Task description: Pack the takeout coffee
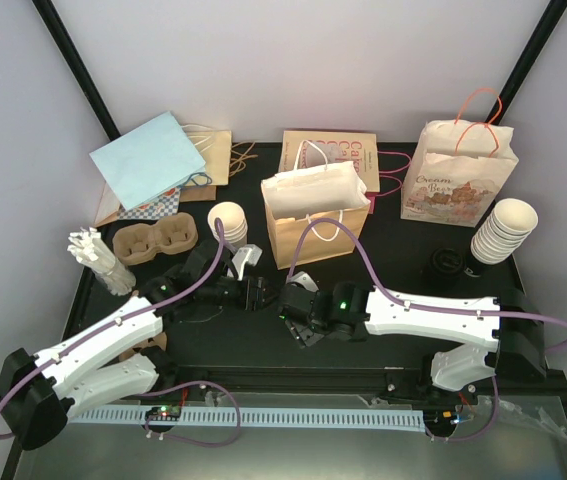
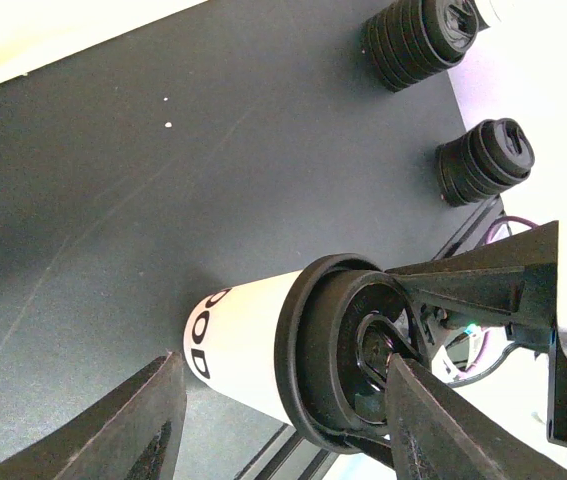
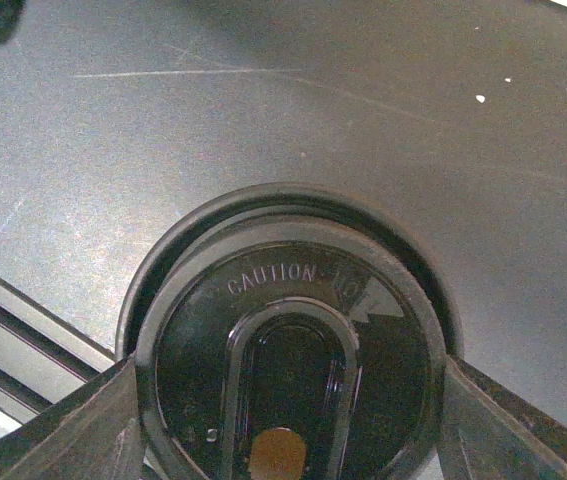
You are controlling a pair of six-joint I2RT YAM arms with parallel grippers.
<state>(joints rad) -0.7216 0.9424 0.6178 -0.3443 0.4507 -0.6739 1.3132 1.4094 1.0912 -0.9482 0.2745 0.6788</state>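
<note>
The takeout coffee cup (image 2: 248,340), capped with its black lid (image 3: 293,330), stands mid-front on the dark bench (image 2: 93,180), between the two arms. Lid stacks (image 2: 485,160) sit well beyond it, and an open brown bag (image 1: 313,215) stands behind. The right gripper (image 3: 291,368) reaches in low and clasps the lid's rim on both sides. The left gripper (image 2: 285,370) is part-open, with the cup just ahead of it and ungripped.

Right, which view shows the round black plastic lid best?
Right wrist: the round black plastic lid fills it face-on, lettering readable. Left wrist shows it obliquely, atop the cream-white paper cup; top external barely shows it.
</note>
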